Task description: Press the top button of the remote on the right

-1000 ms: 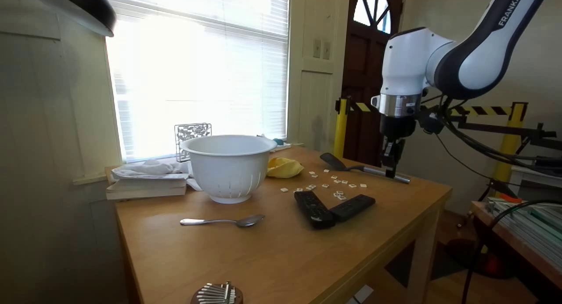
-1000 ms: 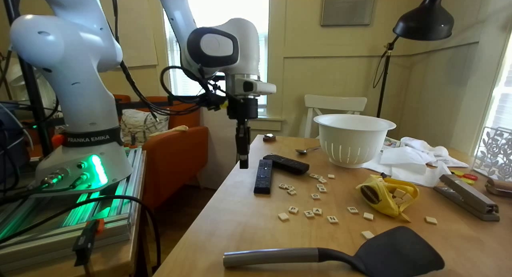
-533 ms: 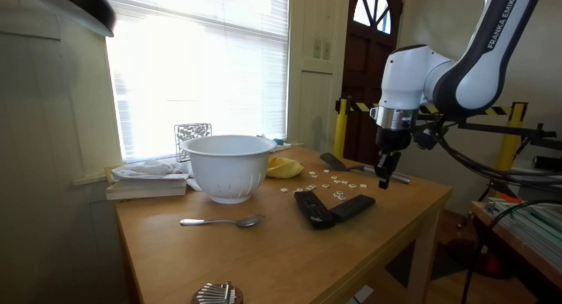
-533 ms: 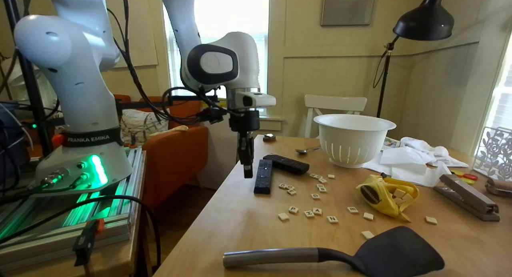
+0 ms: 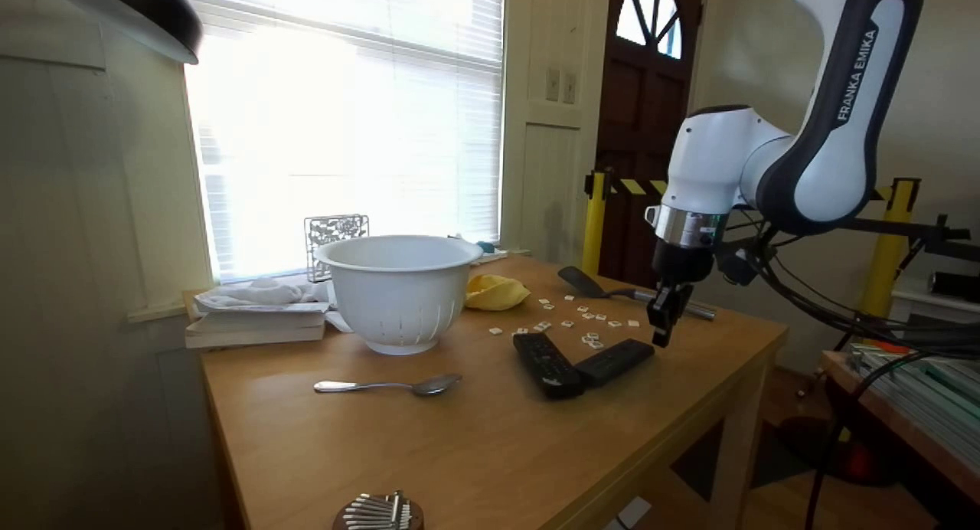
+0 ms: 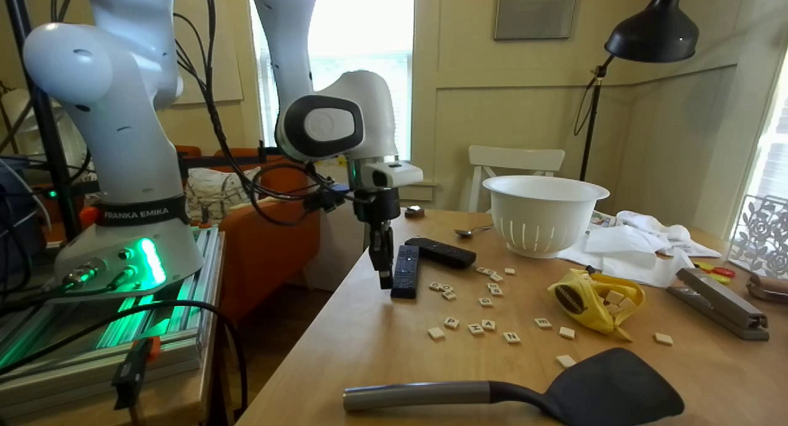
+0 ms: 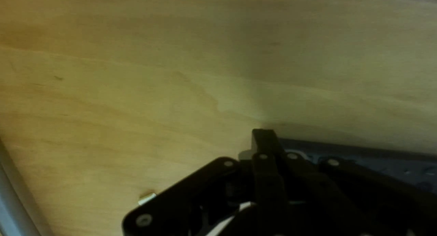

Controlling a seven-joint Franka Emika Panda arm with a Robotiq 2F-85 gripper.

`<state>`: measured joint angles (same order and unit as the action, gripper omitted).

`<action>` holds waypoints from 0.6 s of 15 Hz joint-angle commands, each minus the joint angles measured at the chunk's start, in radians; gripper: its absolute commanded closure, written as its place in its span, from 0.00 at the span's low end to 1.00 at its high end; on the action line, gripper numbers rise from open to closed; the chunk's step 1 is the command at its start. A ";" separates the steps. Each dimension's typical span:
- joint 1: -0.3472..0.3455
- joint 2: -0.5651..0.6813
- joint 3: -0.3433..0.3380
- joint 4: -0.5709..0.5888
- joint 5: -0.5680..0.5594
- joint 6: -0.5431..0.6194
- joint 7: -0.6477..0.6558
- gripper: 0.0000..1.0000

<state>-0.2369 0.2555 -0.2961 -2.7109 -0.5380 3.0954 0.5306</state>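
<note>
The remote (image 5: 615, 361) is slim and dark grey and lies flat on the table. It also shows in an exterior view (image 6: 405, 272) and in the wrist view (image 7: 392, 166), partly hidden there by the gripper. In an exterior view its end touches or nearly touches the blacker, wider remote (image 5: 547, 365), which also shows in an exterior view (image 6: 441, 252). My gripper (image 5: 661, 340) is shut and empty and points down, just beside the slim remote's far end. It also shows in an exterior view (image 6: 386, 282) and in the wrist view (image 7: 263, 132). Contact cannot be told.
Several letter tiles (image 6: 476, 329) lie near the remotes. A spatula (image 6: 425, 395), a yellow pouch (image 6: 600, 300), a stapler (image 6: 720, 303), a white colander (image 5: 398, 292), a spoon (image 5: 432, 385) and a thumb piano (image 5: 379, 512) lie or stand on the table (image 5: 459, 446).
My gripper has come down and moved toward the end of the slim remote, tilting slightly. It stays shut. The objects on the table have not moved.
</note>
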 commanded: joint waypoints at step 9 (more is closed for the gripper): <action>-0.102 0.018 0.091 0.003 0.026 0.043 -0.026 0.99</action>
<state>-0.2892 0.2774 -0.2576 -2.7092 -0.5368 3.1323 0.5291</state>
